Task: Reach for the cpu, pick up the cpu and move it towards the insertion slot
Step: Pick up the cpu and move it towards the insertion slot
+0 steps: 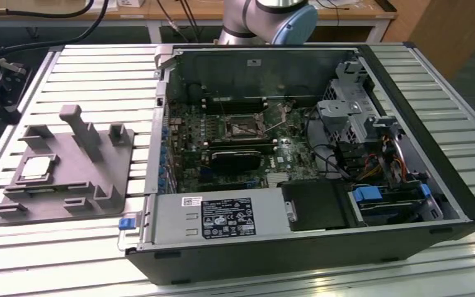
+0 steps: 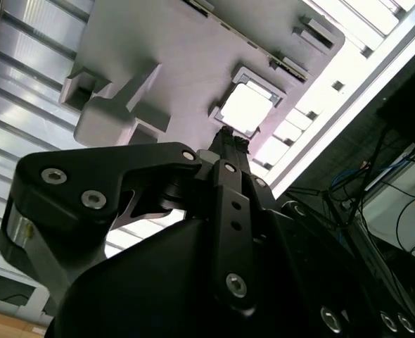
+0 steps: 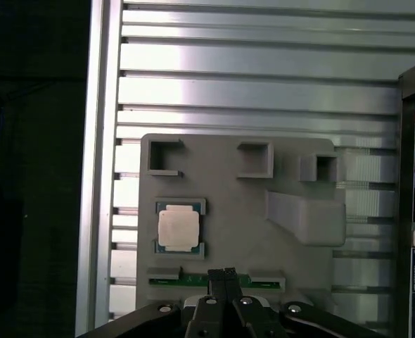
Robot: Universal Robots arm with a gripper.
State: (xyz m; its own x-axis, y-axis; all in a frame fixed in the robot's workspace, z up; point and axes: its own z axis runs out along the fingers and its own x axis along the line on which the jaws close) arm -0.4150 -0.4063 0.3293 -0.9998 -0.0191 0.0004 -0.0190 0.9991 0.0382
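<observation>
My jaws are closed and empty. The cpu — probably light, stiff, fragile — is best gripped by opposite edges.

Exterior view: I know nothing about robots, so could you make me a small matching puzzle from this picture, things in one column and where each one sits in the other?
Things:
1. cpu
2. insertion slot
3. grey block
4. computer case

Places:
A. lying on the slatted table with its side off and its inside showing
B. on the motherboard, inside the case
C. seated in a holder on the grey block
D. on the slatted table, at the exterior view's left of the case

Pairs: 1-C, 2-B, 3-D, 4-A.
</observation>
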